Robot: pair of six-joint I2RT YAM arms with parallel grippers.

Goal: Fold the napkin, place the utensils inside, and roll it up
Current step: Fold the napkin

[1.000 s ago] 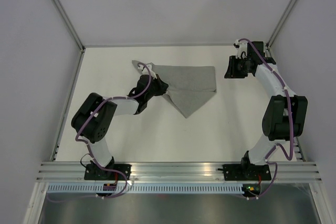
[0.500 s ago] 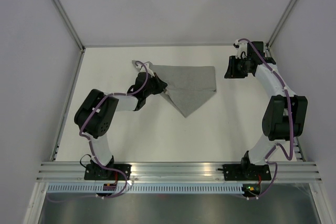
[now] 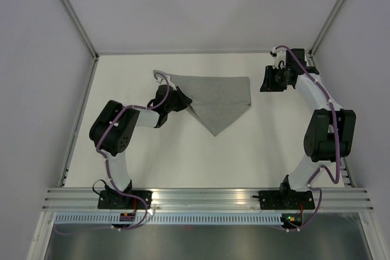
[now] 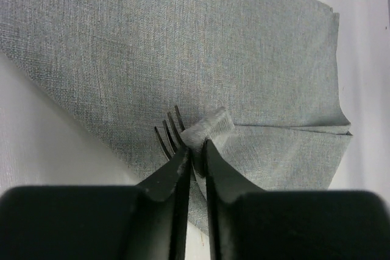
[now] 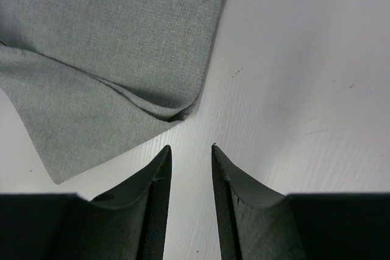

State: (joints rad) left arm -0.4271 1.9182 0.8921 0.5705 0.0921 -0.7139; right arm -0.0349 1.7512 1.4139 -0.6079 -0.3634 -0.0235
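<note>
The grey napkin [image 3: 222, 98] lies folded on the table at the far middle, with one point toward the near side. My left gripper [image 3: 183, 98] is at its left edge. In the left wrist view this gripper [image 4: 195, 144] is shut on a small bunched fold of the napkin [image 4: 210, 127]. Dark fork tines [image 4: 167, 131] stick out beside the left finger; I cannot tell if the fork is gripped too. Other utensils are hidden. My right gripper [image 3: 266, 79] is open and empty, just right of the napkin's right corner [image 5: 177, 111], with bare table below it [image 5: 191, 147].
The white table [image 3: 262, 144] is fenced by a metal frame with white walls on three sides. The aluminium rail [image 3: 207, 198] that carries both arm bases runs along the near edge.
My left gripper has moved down a little at the napkin's left edge, and its elbow has shifted too. The right arm has not moved.
</note>
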